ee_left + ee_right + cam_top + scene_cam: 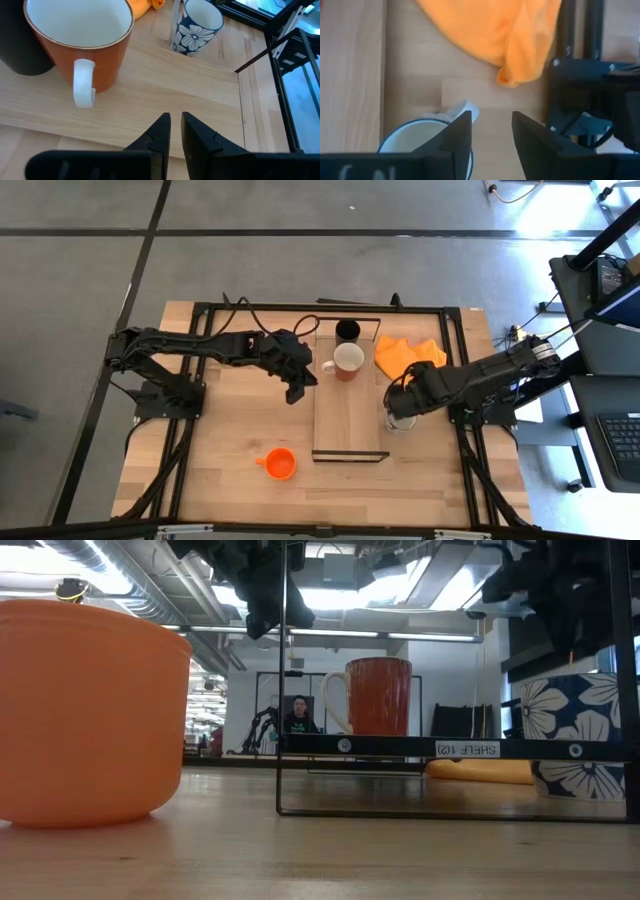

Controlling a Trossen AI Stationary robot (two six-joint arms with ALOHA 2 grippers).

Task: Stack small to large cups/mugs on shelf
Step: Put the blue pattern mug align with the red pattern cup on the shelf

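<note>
Overhead: two mugs on the shelf, two cups off it

Overhead, the shelf [350,420] lies lengthwise across the middle of the worktop [230,440], a light-wood board in a thin black frame; at its far end stand the black tumbler [347,330] and, just beside it toward the near end, the orange mug [347,361] with white interior and white handle, the handle turned toward the left arm's side; whether the two touch cannot be told. The rest of the board is bare. The orange cup [280,464] stands on the worktop off the shelf, on the left arm's side near the shelf's near end; in the low view it fills the foreground [90,715]. The blue floral mug [401,420] stands on the worktop just beside the shelf's right edge; its flower pattern shows in the low view [585,735] and in the left wrist view [196,27]. The orange cloth [408,353] lies crumpled on the worktop on the right side, near the shelf's far end.

The left tool [297,390] hangs over the shelf's left edge, near the orange mug's handle; in its wrist view its fingers [159,131] are nearly closed, a narrow slit between them, gripping nothing. The right tool [398,408] is directly over the blue floral mug; in its wrist view the fingers [461,132] are parted, with the mug's blue rim [420,137] below them and one finger over the rim; whether they touch it cannot be told.
</note>
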